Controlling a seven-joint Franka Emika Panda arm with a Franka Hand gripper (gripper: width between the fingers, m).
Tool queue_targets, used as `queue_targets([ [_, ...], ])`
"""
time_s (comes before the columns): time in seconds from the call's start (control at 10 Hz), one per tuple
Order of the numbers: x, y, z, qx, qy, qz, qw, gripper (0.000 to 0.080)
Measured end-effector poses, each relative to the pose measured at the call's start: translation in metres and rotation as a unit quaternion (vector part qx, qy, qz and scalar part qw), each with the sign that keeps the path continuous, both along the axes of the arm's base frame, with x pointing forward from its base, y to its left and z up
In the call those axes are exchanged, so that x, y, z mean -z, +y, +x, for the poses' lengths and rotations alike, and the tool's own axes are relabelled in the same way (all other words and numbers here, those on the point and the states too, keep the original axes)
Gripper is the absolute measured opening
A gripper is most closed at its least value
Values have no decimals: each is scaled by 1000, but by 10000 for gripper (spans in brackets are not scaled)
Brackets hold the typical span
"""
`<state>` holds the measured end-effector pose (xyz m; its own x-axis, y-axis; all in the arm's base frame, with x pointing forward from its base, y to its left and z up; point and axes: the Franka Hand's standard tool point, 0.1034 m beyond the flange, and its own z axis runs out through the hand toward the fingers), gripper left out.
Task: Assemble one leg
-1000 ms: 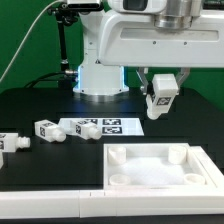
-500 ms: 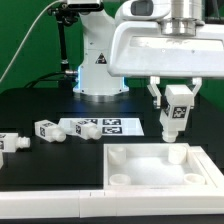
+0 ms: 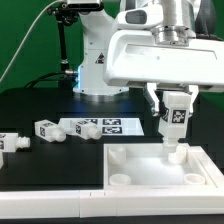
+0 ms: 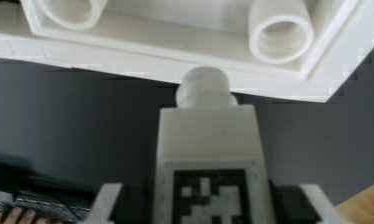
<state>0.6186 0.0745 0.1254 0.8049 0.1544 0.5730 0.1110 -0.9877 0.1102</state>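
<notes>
My gripper is shut on a white leg with a black-and-white tag on its side and holds it upright, round peg end down. The peg hangs just above the far right corner of the large white tabletop, close to a corner hole. In the wrist view the leg fills the middle, its peg tip pointing at the tabletop's edge beside a round hole. My gripper has its pale fingers on both sides of the leg.
The marker board lies on the black table behind the tabletop. Three more legs lie at the exterior view's left, two beside the marker board and one near the edge. The robot base stands at the back.
My gripper has carried the leg toward the exterior view's right and down. The leg has turned from tilted to upright and now hangs over the tabletop's far right corner.
</notes>
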Motion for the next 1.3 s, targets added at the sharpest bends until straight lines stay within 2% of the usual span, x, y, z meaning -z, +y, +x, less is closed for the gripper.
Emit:
queue_targets([
  [0.1, 1, 3, 1, -1, 0, 1, 1000, 287],
  [0.3, 9, 26, 11, -3, -4, 6, 1000, 287],
  [0.4, 14, 31, 12, -2, -1, 7, 1000, 287],
  [0.8, 33, 37, 8, -7, 15, 2, 1000, 287],
  [1.3, 50, 35, 8, -11, 19, -6, 1000, 287],
])
